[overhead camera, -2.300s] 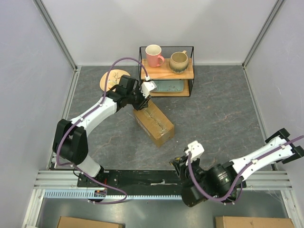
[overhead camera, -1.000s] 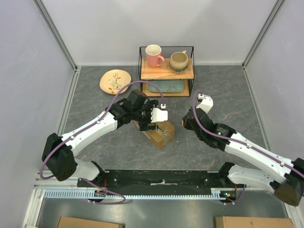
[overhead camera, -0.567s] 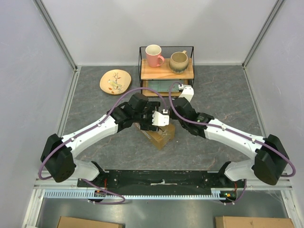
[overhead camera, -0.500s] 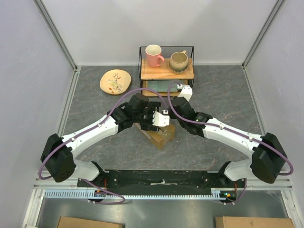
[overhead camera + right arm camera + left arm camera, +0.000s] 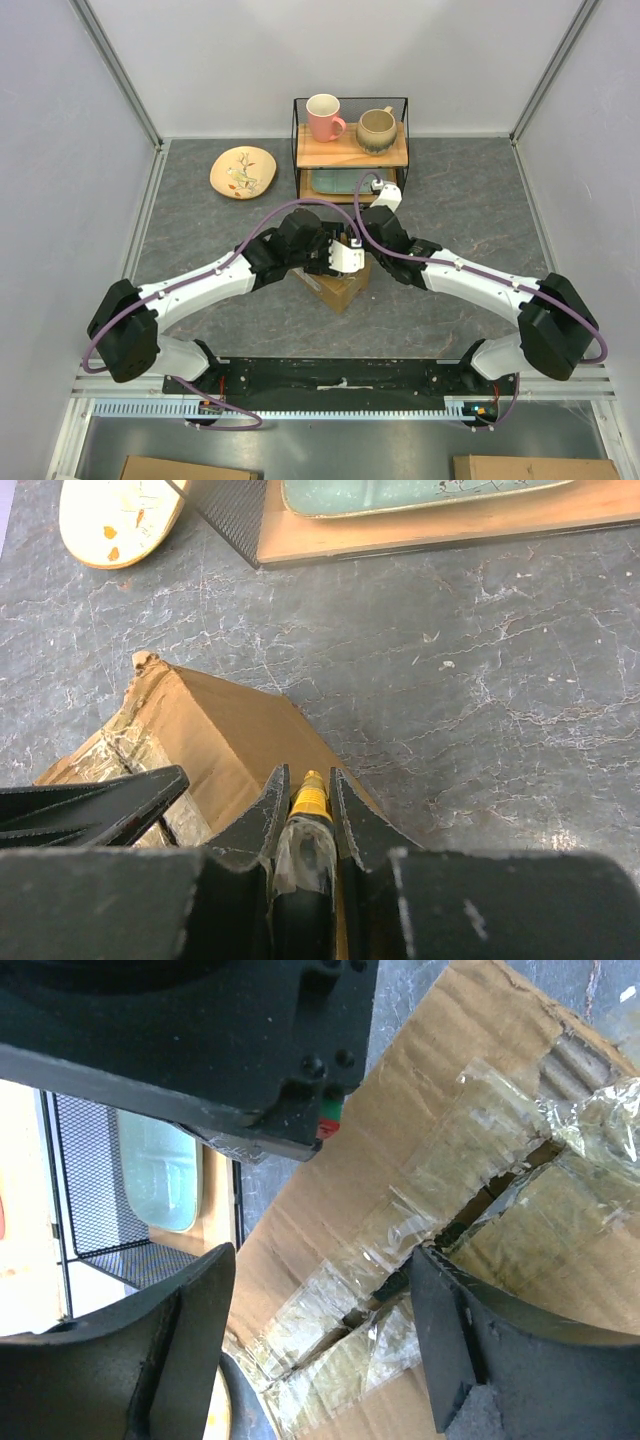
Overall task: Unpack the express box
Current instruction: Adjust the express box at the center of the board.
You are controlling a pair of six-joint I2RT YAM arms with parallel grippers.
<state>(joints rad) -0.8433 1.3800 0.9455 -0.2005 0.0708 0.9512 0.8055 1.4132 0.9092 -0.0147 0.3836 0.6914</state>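
**A:** Where is the brown cardboard express box [image 5: 338,291]?

**B:** It lies askew in the middle of the grey stone-patterned tabletop [image 5: 460,190], near the front of the black wire-frame shelf [image 5: 402,150]. Both arms meet over it.

**A:** And its top?

**B:** Clear tape runs along the seam, crumpled and torn. A dark gap shows between the 2 flaps.

**A:** The left fingers [image 5: 170,1360]?

**B:** Spread wide, 1 on each side of the taped seam. Whether they touch the cardboard, I cannot tell.

**A:** The right fingers [image 5: 352,825]?

**B:** Narrow, clamped on a slim tool with a yellow tip [image 5: 310,798]. The tip sits over plain cardboard near the box's edge.

**A:** What else is there?

**B:** A pink mug [image 5: 323,117] and a tan mug [image 5: 377,130] stand on the shelf's upper board, with a pale green tray [image 5: 400,492] on the lower one. A round cream plate [image 5: 243,171] lies left of the shelf.
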